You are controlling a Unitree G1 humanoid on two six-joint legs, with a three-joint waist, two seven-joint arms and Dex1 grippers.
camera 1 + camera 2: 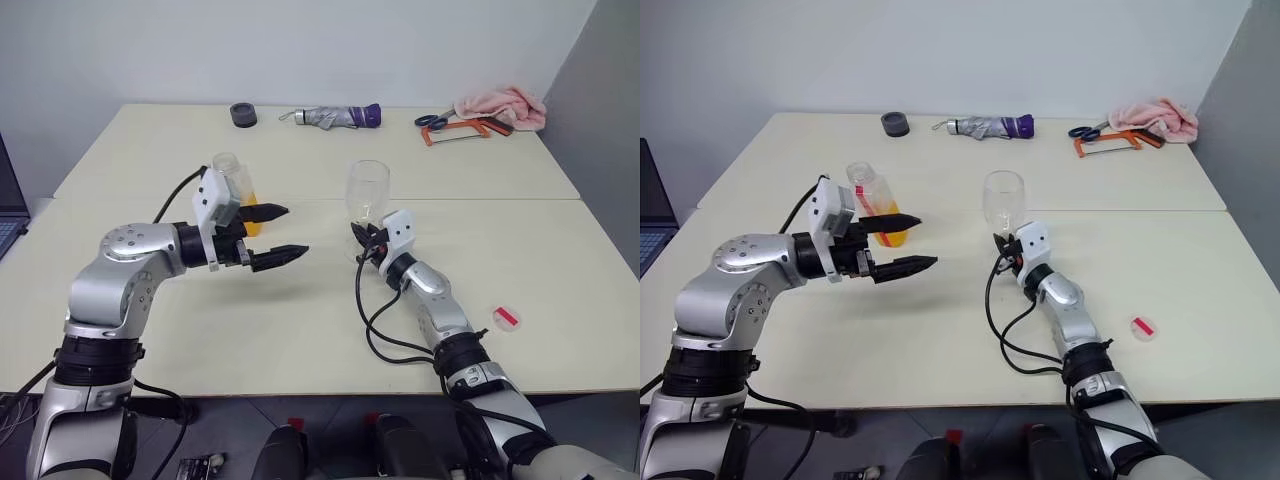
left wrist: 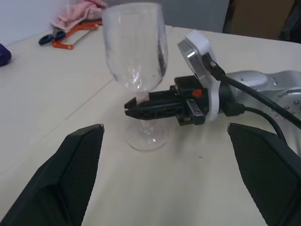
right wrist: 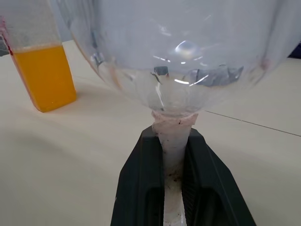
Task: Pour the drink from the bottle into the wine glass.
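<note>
Cream table (image 1: 300, 330), right hand (image 3: 173, 155) gripping wine glass (image 1: 367, 190) stem

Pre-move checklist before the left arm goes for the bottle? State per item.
1. Right gripper shut on the wine glass stem: ok, fingers clamp it just under the bowl.
2. Glass upright, foot on the table: ok.
3. Glass empty: ok, no liquid in the bowl.
4. Left gripper open and free: ok, nothing between the fingers.
5. Bottle upright, drink inside: ok, orange liquid fills the lower part.
6. Bottle cap off: ok; the neck looks open in the head views, and a small red-and-white cap lies on the table by the right arm.
</note>
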